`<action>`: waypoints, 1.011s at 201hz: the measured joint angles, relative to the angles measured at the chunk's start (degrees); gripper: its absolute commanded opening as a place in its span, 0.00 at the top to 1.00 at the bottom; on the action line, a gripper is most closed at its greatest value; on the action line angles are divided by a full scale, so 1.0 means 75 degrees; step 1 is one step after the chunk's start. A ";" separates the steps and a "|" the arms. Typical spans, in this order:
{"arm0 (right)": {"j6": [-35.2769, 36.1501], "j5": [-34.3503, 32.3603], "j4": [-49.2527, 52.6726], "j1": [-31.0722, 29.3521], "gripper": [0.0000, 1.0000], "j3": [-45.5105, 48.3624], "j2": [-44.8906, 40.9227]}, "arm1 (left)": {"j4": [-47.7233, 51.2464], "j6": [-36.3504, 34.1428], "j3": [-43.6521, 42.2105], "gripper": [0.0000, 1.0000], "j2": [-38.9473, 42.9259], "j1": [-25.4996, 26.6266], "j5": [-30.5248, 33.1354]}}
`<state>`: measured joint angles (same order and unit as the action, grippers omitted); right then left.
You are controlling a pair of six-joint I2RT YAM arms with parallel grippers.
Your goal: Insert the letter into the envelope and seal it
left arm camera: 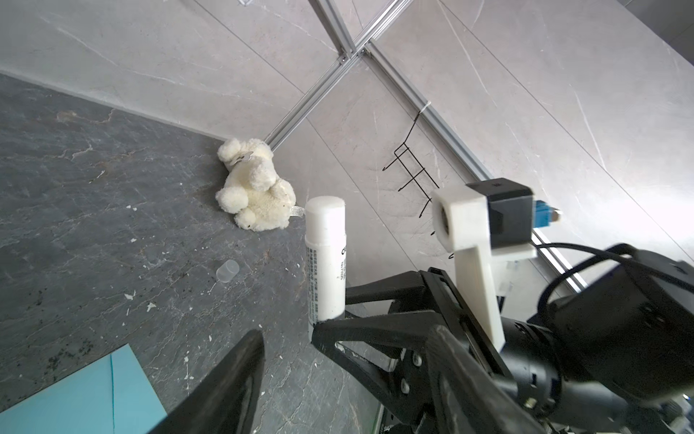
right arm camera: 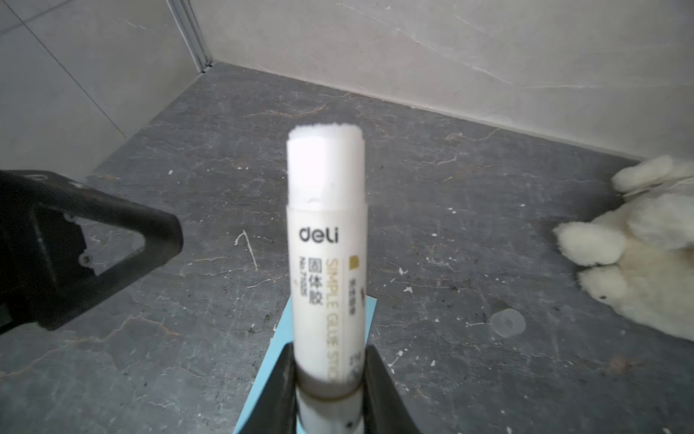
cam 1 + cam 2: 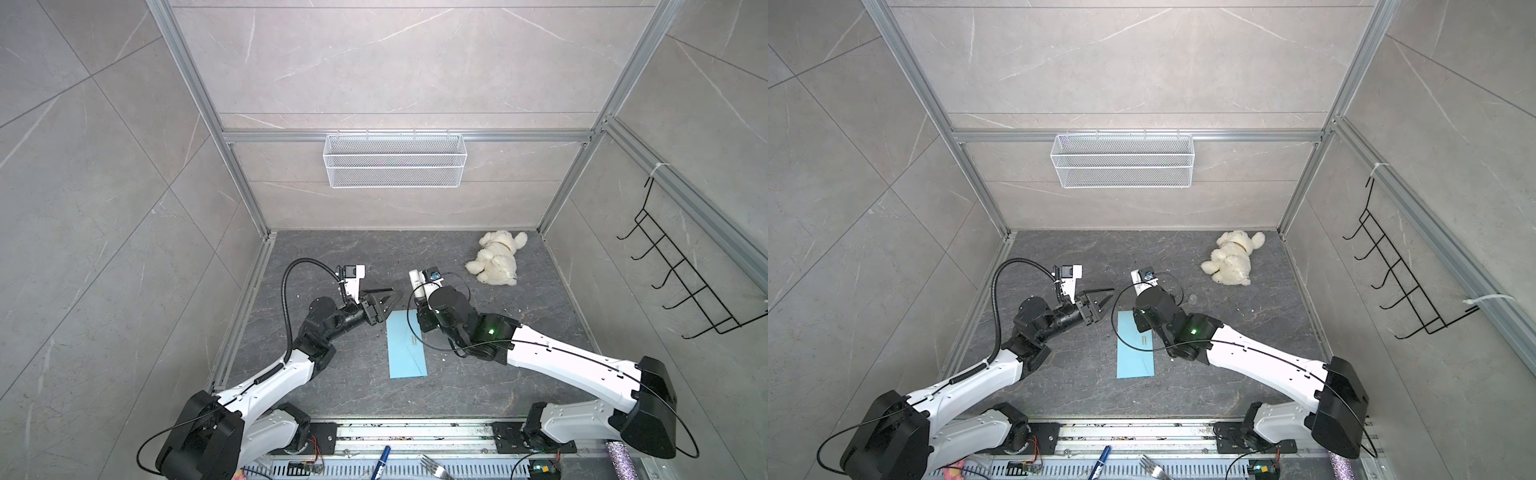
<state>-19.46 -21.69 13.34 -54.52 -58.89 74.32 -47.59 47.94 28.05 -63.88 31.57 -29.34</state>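
On the desk (image 3: pixel 332 386), centre: one envelope (image 3: pixel 401 361), light blue, lying flat. Its long axis runs from the near rail toward the back wall. Seam lines and a small patch of dark print face up. Whether the flap is stuck down: cannot tell.

Over the envelope's far end: right fingers (image 2: pixel 379 383), two, narrow, clamped on the lower barrel of one white glue stick (image 2: pixel 326 225). The stick is uncapped, with its white glue tip exposed and pointing away from the envelope toward the back wall. In both top views the right arm covers the envelope's far right corner.

Just off the envelope's far left corner: left fingers (image 2: pixel 161 227), two, spread wide, nothing between them, not touching the paper.

Beyond the envelope's far end, to the right: one small clear cap (image 1: pixel 228 271) on its side on the desk, apart from the stick.

Further out the same way, well apart from the envelope: one white plush toy (image 3: pixel 496 257), lying in the far right corner.

Behind the envelope, up on the back wall: one white mesh basket (image 3: pixel 395 160). On the wall to the envelope's right: one black wire rack (image 3: pixel 683 262), five hooks counted.

On the rail nearer than the envelope: one blue pen (image 3: pixel 381 459) and one fork (image 3: pixel 434 465).
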 measured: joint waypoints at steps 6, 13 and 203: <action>-0.0012 0.0233 -0.0070 0.0073 1.00 0.0082 -0.0096 | -0.0125 0.0003 -0.0041 0.29 0.0015 0.0000 -0.0044; -0.0038 0.0542 -0.0198 0.0160 1.00 0.0184 -0.0213 | -0.0256 0.0000 -0.0079 0.29 0.0020 0.0000 -0.0108; -0.0498 0.4619 -0.1821 0.0557 1.00 0.0527 -0.0455 | -0.1891 0.0557 -0.0087 0.85 -0.0533 -0.0009 -0.0758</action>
<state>-23.20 12.95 -0.32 -50.35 -54.94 70.91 -61.78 52.12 27.40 -67.88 31.51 -35.03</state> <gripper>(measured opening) 0.256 0.248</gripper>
